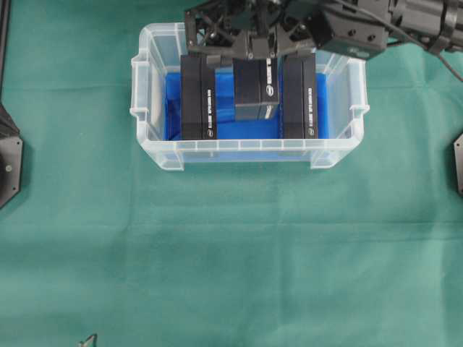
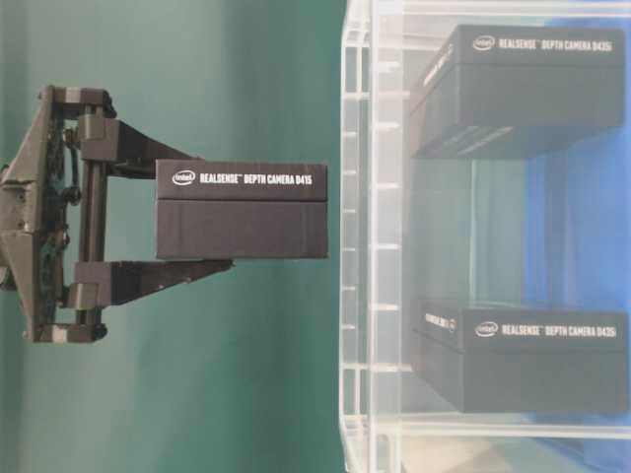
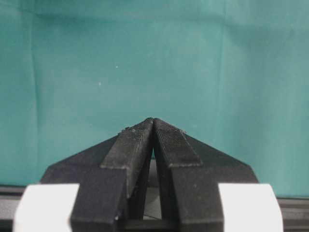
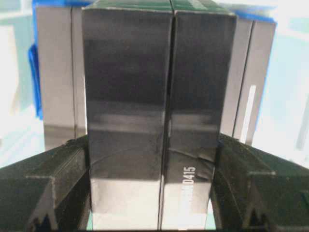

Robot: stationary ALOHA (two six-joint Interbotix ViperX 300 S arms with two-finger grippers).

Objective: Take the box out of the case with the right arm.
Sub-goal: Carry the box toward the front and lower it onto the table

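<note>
My right gripper (image 1: 253,49) is shut on a black box (image 1: 253,90) labelled RealSense Depth Camera D415, one finger on each broad side. In the table-level view the held box (image 2: 242,212) sits between the lattice fingers (image 2: 148,158), a small gap away from the rim of the clear case (image 2: 360,246). From overhead it hangs over the middle of the case (image 1: 249,155), above the blue bottom. The right wrist view is filled by the box (image 4: 149,111) between the gripper (image 4: 152,193) fingers. My left gripper (image 3: 153,126) is shut and empty over the green cloth.
Two more black boxes stand in the case, one at the left (image 1: 198,97) and one at the right (image 1: 299,97), flanking the held one. Green cloth (image 1: 231,260) covers the table around the case. Black arm mounts sit at the left (image 1: 9,163) and right (image 1: 457,163) edges.
</note>
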